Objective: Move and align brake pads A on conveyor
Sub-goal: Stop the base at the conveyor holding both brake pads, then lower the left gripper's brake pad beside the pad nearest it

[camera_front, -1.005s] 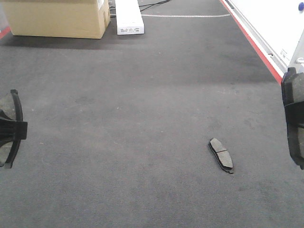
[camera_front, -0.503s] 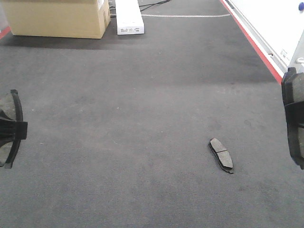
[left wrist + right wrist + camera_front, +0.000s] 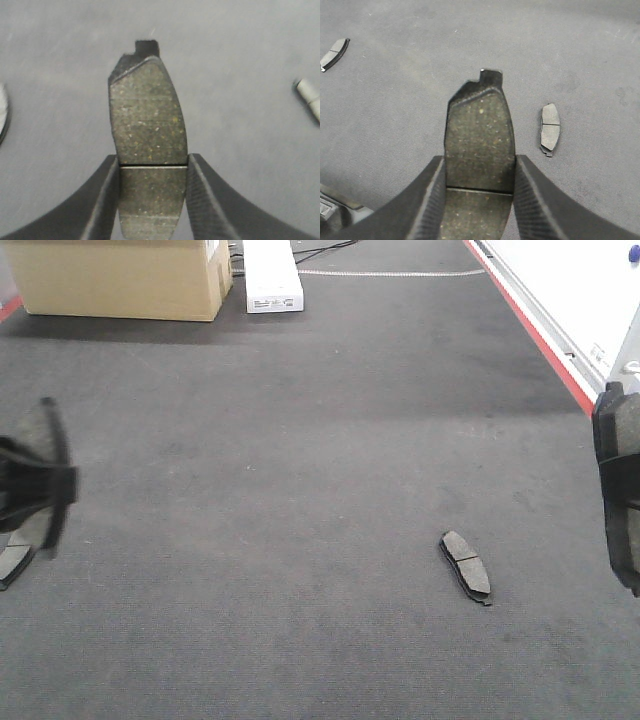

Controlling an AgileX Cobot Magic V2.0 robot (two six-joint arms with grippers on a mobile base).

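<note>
The conveyor [image 3: 300,440] is a dark ribbed belt filling the front view. One brake pad [image 3: 466,566] lies flat on it at the lower right, also seen as the brake pad [image 3: 550,129] beyond my right gripper. Another brake pad [image 3: 333,54] lies far off at the upper left of the right wrist view. My left gripper [image 3: 30,485] [image 3: 152,165], blurred at the left edge, is shut on a brake pad [image 3: 147,115] held above the belt. My right gripper [image 3: 620,485] [image 3: 479,162] at the right edge is shut on a brake pad [image 3: 479,130].
A cardboard box [image 3: 120,278] and a white box [image 3: 270,275] stand at the far end of the belt. A red edge stripe [image 3: 530,330] and a white side panel [image 3: 580,290] run along the right. A brake pad on the belt shows below the left gripper.
My left gripper has moved up and to the right with its pad and is blurred by motion. The right gripper and the pad lying on the belt have not moved.
</note>
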